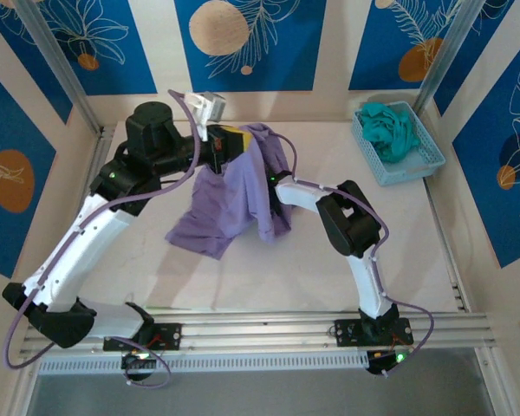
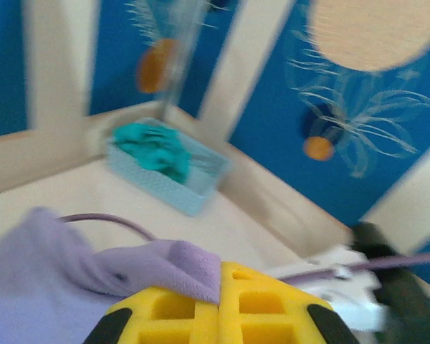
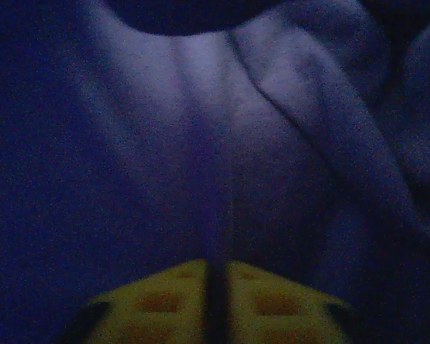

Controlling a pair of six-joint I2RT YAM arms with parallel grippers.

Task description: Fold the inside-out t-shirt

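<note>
The inside-out t-shirt (image 1: pixel 221 212) is a single lavender garment, raised over the far middle of the worktop (image 1: pixel 347 277), a little left of centre. Its upper part is bunched and lifted, while its lower part spreads in a loose heap on the surface below. Any label or print on it is too small for us to read. From the top camera we see the left jaws at the top of the lifted cloth, and the left wrist camera shows their yellow fingers (image 2: pixel 172 308) pressed together with a rolled lavender edge (image 2: pixel 50 272) caught between the tips. The left jaws are therefore closed on the shirt. The right wrist camera is dark, with lavender cloth (image 3: pixel 201 143) close in front of the lens. The yellow fingers (image 3: pixel 272 301) of the right jaws meet with only a thin dark line between them, and a crease in the cloth runs down into that line, so they seem to be closed on a fold of the shirt. We count two arms. The left arm (image 1: pixel 95 225) reaches in from the near left, and the right arm (image 1: pixel 351 225) bends in from the near right, its end under the shirt's right side. One light blue basket (image 1: pixel 429 160) sits in the far right corner, well apart from the shirt, and holds one crumpled teal garment (image 1: pixel 390 130).
</note>
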